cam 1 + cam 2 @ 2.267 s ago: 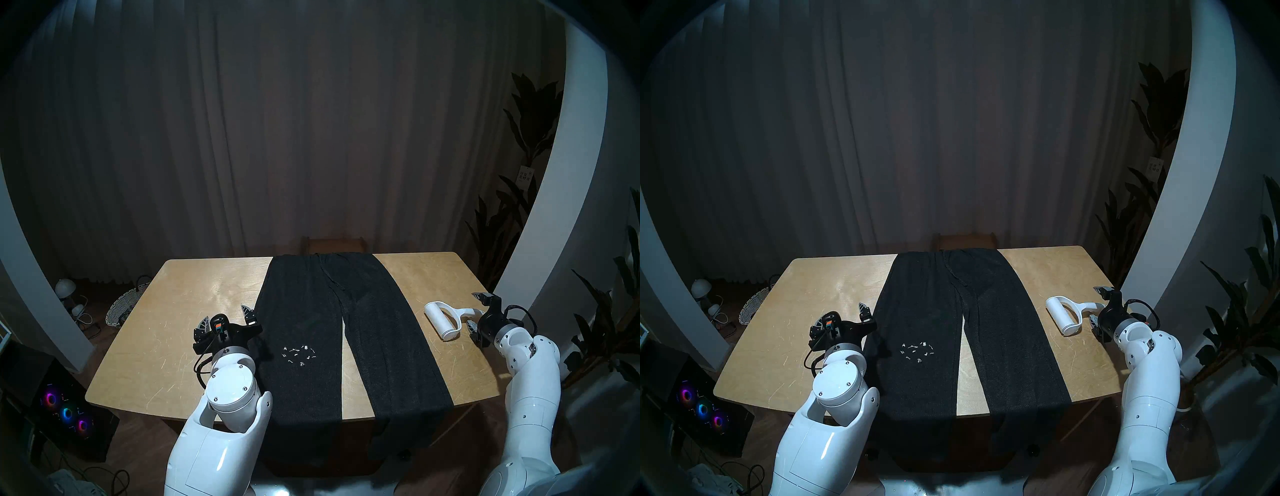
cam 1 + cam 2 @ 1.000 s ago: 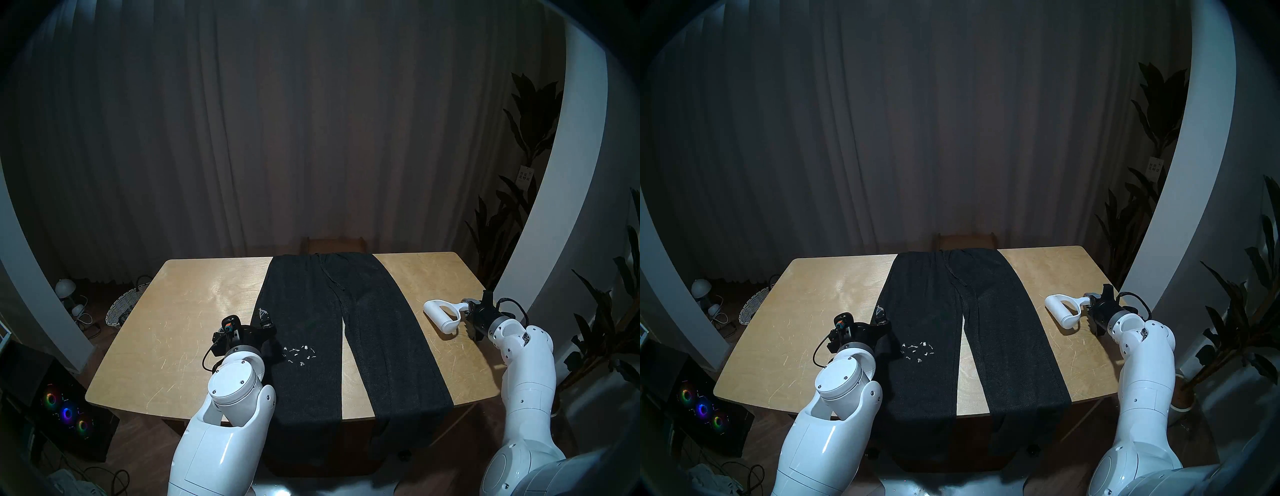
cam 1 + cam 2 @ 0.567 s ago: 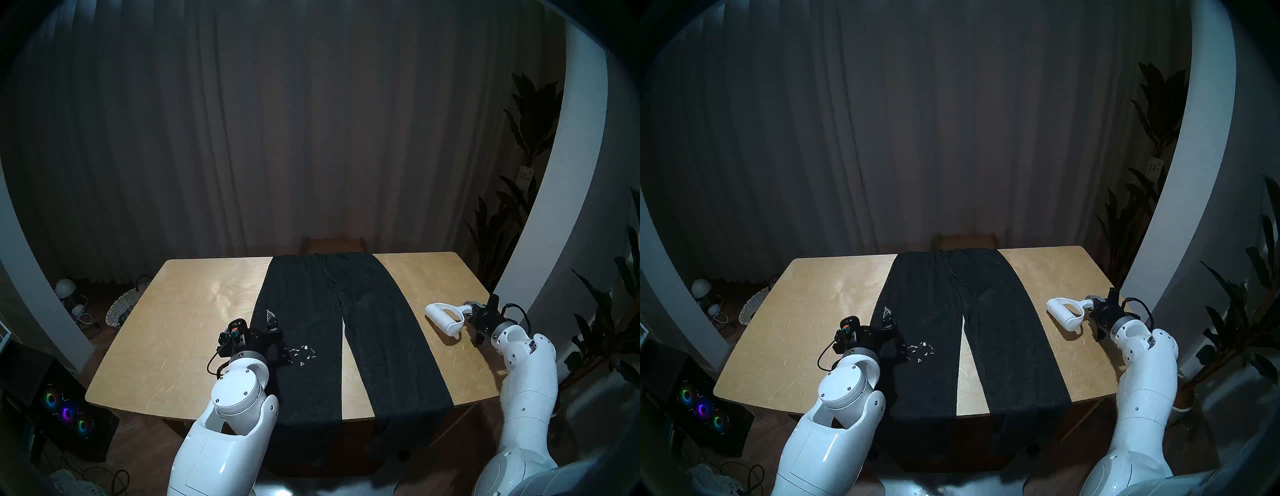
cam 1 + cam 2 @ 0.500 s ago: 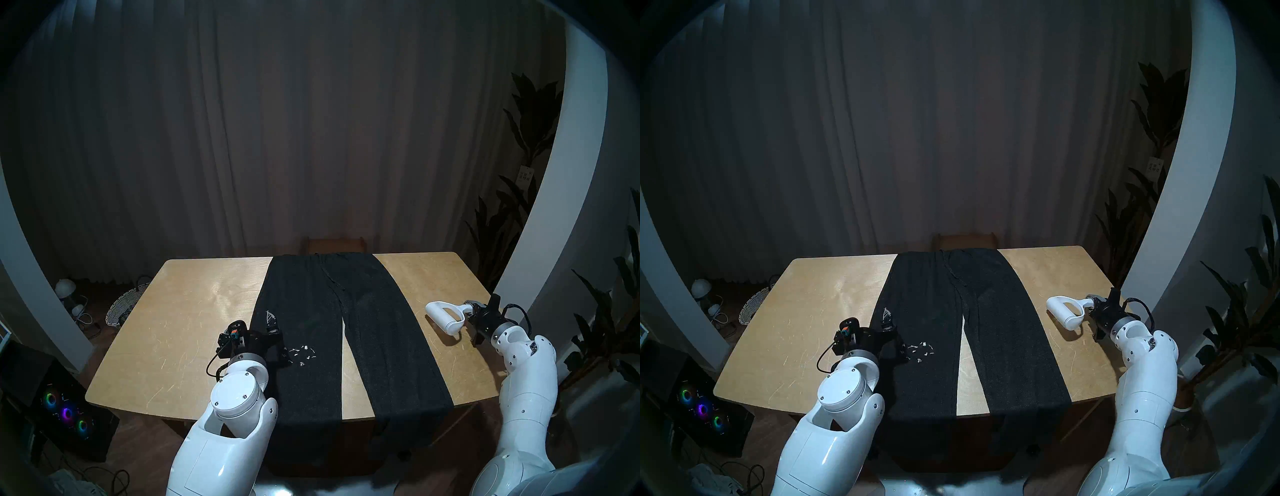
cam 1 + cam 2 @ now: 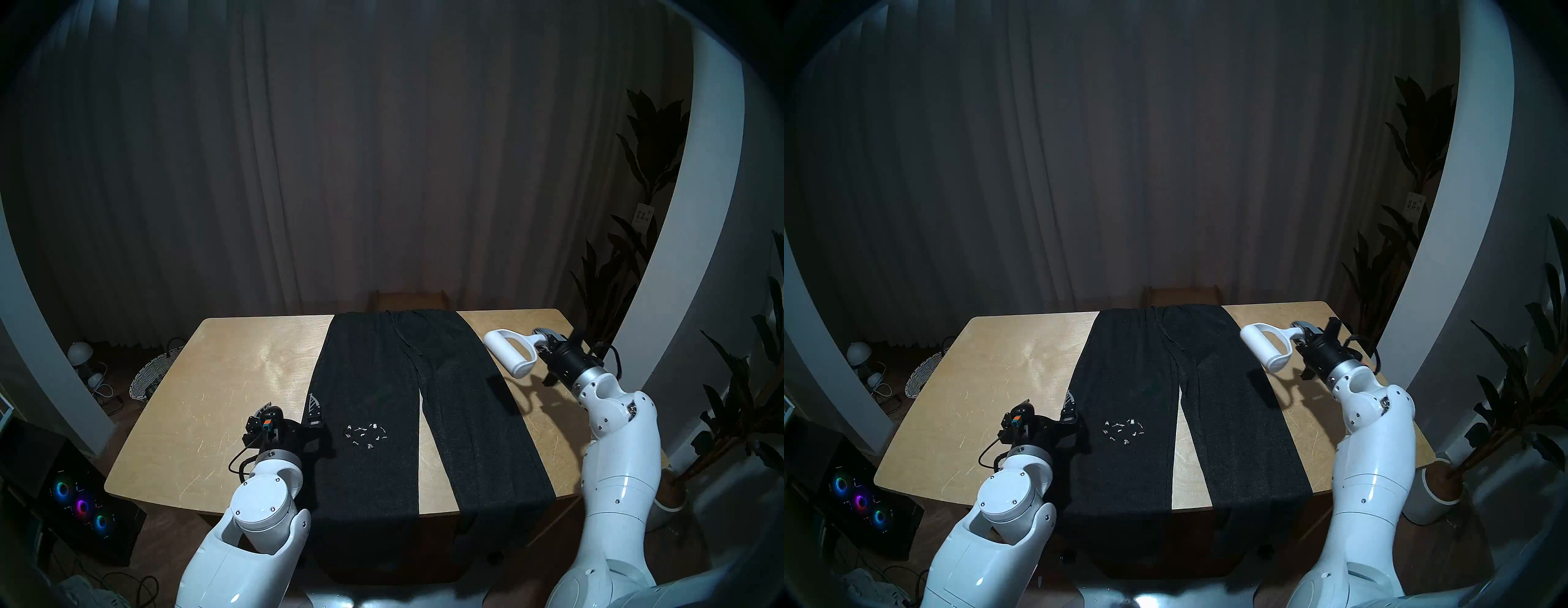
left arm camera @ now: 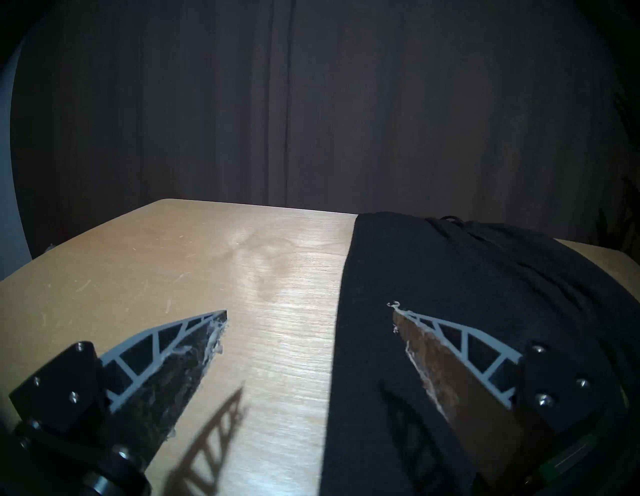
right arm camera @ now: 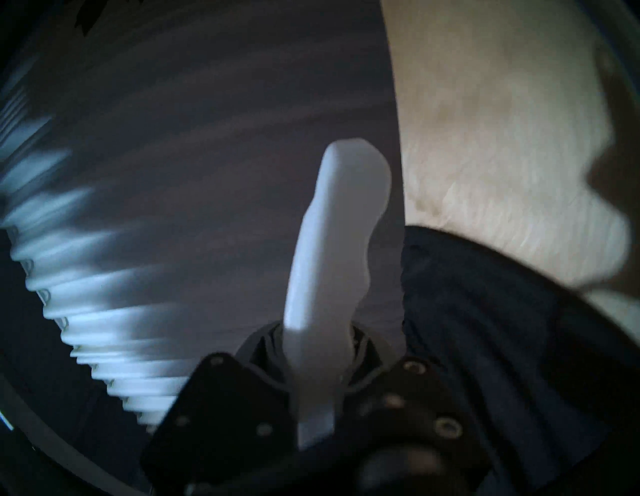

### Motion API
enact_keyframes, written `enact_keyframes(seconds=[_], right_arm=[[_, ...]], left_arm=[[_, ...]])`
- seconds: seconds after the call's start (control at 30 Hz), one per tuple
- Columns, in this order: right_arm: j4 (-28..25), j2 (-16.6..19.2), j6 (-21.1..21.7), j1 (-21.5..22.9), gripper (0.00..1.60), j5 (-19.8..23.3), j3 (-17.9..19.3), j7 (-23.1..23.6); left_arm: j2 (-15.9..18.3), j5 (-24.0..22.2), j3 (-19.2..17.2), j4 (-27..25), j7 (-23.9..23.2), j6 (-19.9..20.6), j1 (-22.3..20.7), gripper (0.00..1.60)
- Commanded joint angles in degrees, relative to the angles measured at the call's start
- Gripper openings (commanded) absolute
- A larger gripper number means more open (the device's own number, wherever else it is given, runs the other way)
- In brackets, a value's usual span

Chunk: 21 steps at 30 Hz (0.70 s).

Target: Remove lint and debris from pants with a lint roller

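The dark pants [image 5: 373,373] lie flat along the wooden table [image 5: 237,382], with legs hanging over the near edge. A cluster of white lint and debris [image 5: 365,434] sits on their left leg. My right gripper [image 5: 545,342] is shut on the handle of the white lint roller [image 5: 509,354] and holds it in the air over the pants' right edge. The right wrist view shows the handle [image 7: 332,259] clamped between the jaws. My left gripper [image 5: 288,407] stands open astride the pants' left edge, one finger [image 6: 450,346] over the cloth, left of the lint.
A wooden chair [image 5: 409,299] stands behind the table. On the floor to the left are a woven basket [image 5: 148,378], a small white lamp [image 5: 80,352] and a computer case with glowing fans [image 5: 80,505]. Potted plants [image 5: 742,403] crowd the right side.
My right gripper closed on the roller's handle, then lifted it off the table, up and left toward the pants. My left gripper lowered a little toward the table.
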Motion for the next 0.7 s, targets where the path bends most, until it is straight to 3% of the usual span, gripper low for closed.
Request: enact_keyframes(seconds=[0.0, 0.43, 0.67], right_arm=[[-3.2, -2.1, 1.7, -1.2, 0.00, 0.8, -8.1, 0.0], [-4.3, -1.0, 1.3, -5.4, 0.00, 1.4, -19.8, -0.4], [-6.3, -0.1, 0.5, -8.4, 0.00, 2.2, -24.3, 0.0]], left_arm=[[5.3, 3.5, -1.7, 0.3, -1.2, -1.3, 2.0, 1.60], [10.3, 8.6, -3.7, 1.3, -2.7, -3.4, 5.6, 1.60], [11.8, 10.1, -4.7, 1.1, -3.2, -4.6, 7.0, 1.60]])
